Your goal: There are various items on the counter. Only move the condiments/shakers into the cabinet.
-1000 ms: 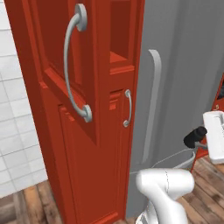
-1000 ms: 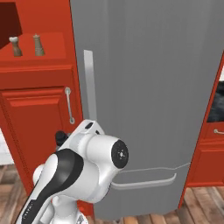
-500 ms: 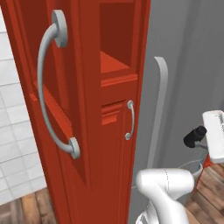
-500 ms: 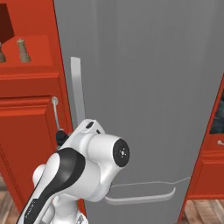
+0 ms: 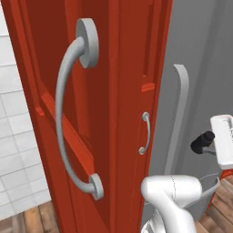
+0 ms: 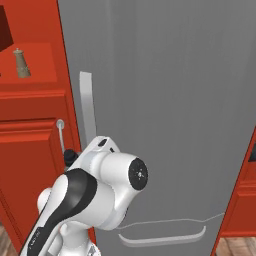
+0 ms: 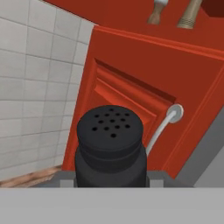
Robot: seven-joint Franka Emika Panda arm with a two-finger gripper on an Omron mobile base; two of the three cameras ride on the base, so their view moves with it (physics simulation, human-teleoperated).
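Hand clamped on a dark squat shaker [image 7: 110,146], perforated cap showing, held tilted well over to one side. Red cabinet door [image 5: 86,113] stands swung open beside the base. Two wooden shakers [image 7: 175,12] sit on the red shelf [image 6: 30,82] inside; likely this one joins them.

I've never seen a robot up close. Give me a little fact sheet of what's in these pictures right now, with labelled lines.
setting: simulated kitchen
held item: dark shaker with a perforated top, gripped at the bottom of the hand view
cabinet door: red raised-panel door, swung open, close to the left base camera
door handle: long curved grey bar
on the shelf: tan mill-shaped shaker standing upright on the red shelf
neighbour: tall grey refrigerator beside the cabinet
wall: white tiles
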